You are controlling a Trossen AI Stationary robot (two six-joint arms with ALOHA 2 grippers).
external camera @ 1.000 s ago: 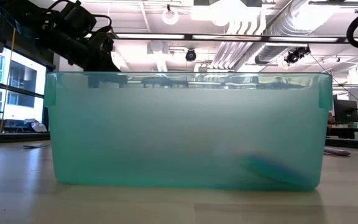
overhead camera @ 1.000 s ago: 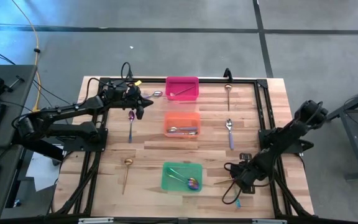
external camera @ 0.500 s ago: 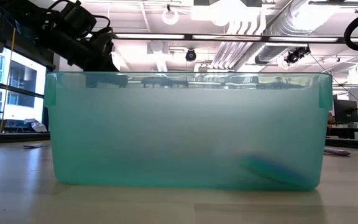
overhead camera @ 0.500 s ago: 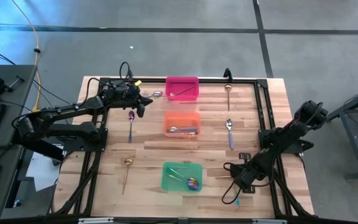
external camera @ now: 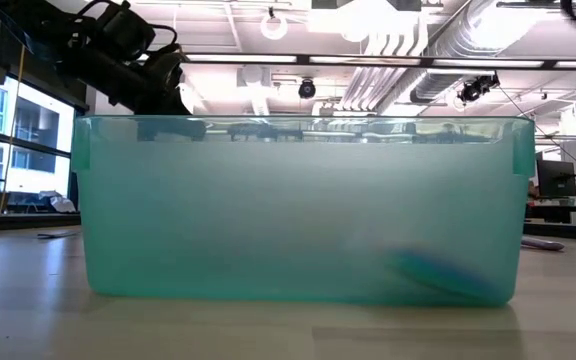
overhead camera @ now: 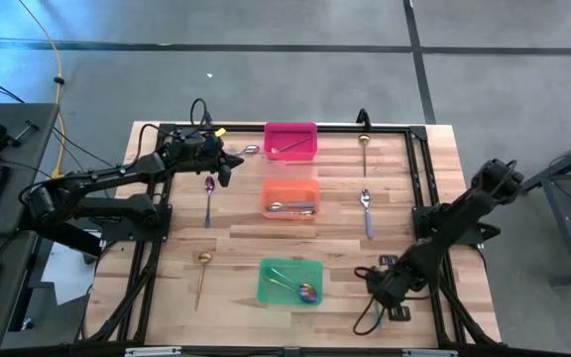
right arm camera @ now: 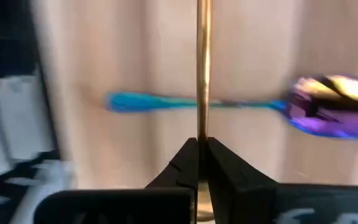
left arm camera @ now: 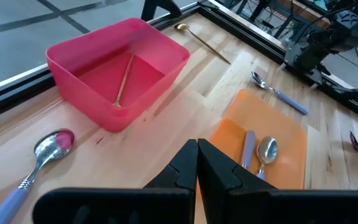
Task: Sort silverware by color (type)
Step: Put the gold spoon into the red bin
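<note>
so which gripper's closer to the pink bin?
Left. The left gripper sits just beside the pink bin, off its left side; the right gripper is far off at the table's near right.

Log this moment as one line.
right end effector: shut on gold utensil | left end effector: shut, near pink bin

Robotics lab: exposed ceiling ducts (external camera: 408,40), monitors (external camera: 553,180)

Silverware (overhead camera: 366,202) scattered (some in bins)
</note>
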